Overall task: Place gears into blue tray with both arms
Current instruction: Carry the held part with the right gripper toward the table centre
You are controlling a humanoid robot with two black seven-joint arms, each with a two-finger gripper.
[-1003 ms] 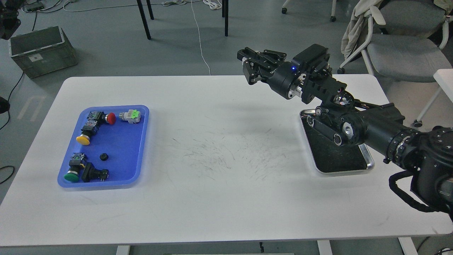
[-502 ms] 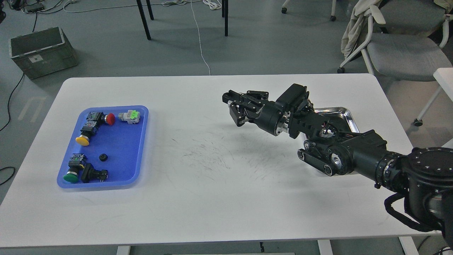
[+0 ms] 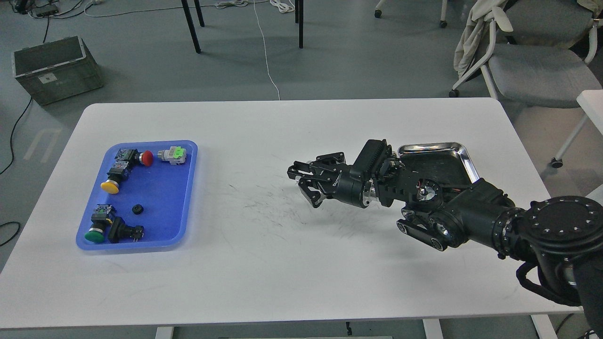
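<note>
The blue tray (image 3: 162, 193) lies at the table's left. One small black gear (image 3: 137, 209) rests in its lower middle, among push buttons with red (image 3: 147, 157), yellow (image 3: 110, 187) and green (image 3: 94, 235) caps. My right arm reaches in from the right, and my right gripper (image 3: 302, 184) hovers low over the scuffed table centre, pointing left and well short of the blue tray. Its dark fingers (image 3: 311, 197) curl together, and I cannot make out whether they hold anything. My left arm is out of view.
A shiny steel tray (image 3: 431, 147) with a dark bottom lies at the right, partly behind my right arm. A grey and green part (image 3: 173, 154) sits in the blue tray's top corner. Chairs and a grey crate (image 3: 54, 68) stand on the floor beyond the table.
My right arm has swung down and to the left, from high above the steel tray's far side to low over the table centre. The blue tray's contents have not moved.
</note>
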